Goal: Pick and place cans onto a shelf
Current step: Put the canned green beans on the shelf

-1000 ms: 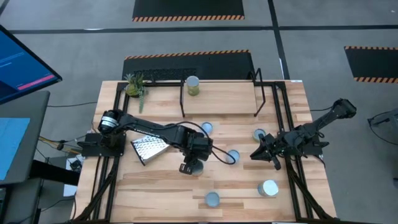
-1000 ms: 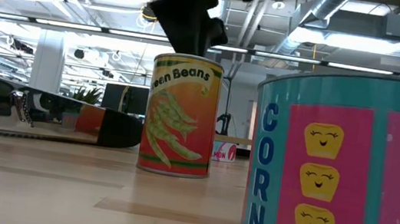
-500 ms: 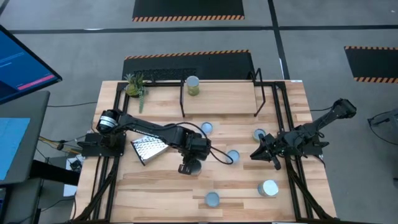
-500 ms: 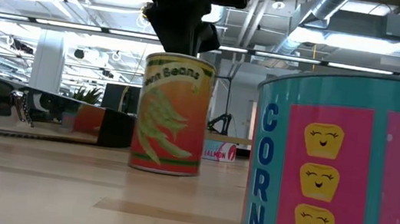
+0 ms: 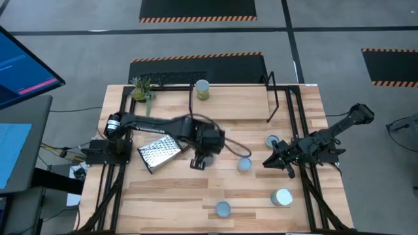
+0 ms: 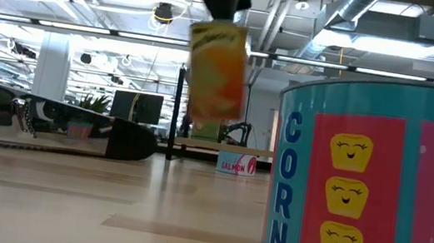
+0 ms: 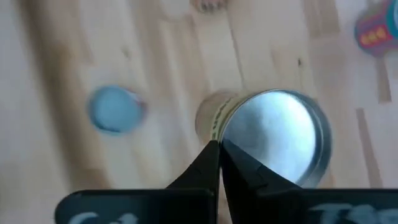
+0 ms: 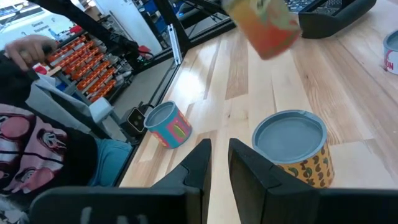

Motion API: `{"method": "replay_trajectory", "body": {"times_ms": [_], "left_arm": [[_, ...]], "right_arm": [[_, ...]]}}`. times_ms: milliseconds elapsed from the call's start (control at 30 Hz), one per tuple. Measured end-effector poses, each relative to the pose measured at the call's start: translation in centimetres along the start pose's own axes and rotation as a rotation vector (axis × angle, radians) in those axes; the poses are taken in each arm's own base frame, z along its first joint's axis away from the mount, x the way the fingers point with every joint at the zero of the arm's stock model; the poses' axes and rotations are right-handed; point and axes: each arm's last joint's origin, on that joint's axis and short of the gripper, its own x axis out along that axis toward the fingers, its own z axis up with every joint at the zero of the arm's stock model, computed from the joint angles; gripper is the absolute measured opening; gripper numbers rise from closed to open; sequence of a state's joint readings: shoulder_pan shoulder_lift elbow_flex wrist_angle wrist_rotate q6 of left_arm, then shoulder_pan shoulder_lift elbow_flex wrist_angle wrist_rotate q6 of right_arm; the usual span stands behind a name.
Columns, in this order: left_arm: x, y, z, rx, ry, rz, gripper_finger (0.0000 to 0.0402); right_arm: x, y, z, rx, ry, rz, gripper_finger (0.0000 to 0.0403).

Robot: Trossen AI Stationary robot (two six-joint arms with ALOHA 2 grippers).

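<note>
The left tool (image 5: 200, 158) was clamped shut on the rim of the orange can (image 6: 217, 69), holding it lifted clear of the desk (image 5: 170, 196) near its middle. The right tool (image 5: 273, 161) waited partly open and empty by the right edge. One can (image 5: 202, 89) stood on the shelf (image 5: 235, 98) along the far edge.

Wooden table (image 5: 163, 196) carries shelf (image 5: 235, 98), grater (image 5: 157, 154), loose cans (image 5: 282, 197).
</note>
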State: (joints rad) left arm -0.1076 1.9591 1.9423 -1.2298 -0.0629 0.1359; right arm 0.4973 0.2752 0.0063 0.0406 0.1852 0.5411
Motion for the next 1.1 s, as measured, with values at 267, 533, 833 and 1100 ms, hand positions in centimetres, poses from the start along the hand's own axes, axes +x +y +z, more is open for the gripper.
{"method": "replay_trajectory", "body": {"times_ms": [267, 533, 833, 1100], "left_arm": [[-6.0, 7.9, 0.1, -0.076, -0.174, 0.141, 0.0000], [-8.2, 16.9, -4.5, -0.289, -0.157, 0.183, 0.0000], [-7.9, 21.0, -7.2, -0.361, -0.169, 0.140, 0.0000], [-4.2, 21.6, -6.6, -0.381, -0.078, 0.070, 0.0000]], "right_arm": [[0.0, 0.0, 0.0, 0.000, 0.000, 0.000, 0.0082], [0.0, 0.0, 0.0, 0.000, 0.000, 0.000, 0.0082], [0.0, 0.0, 0.0, -0.002, -0.001, 0.000, 0.0082], [0.0, -0.1, 0.1, -0.027, -0.016, -0.024, 0.0082]]}}
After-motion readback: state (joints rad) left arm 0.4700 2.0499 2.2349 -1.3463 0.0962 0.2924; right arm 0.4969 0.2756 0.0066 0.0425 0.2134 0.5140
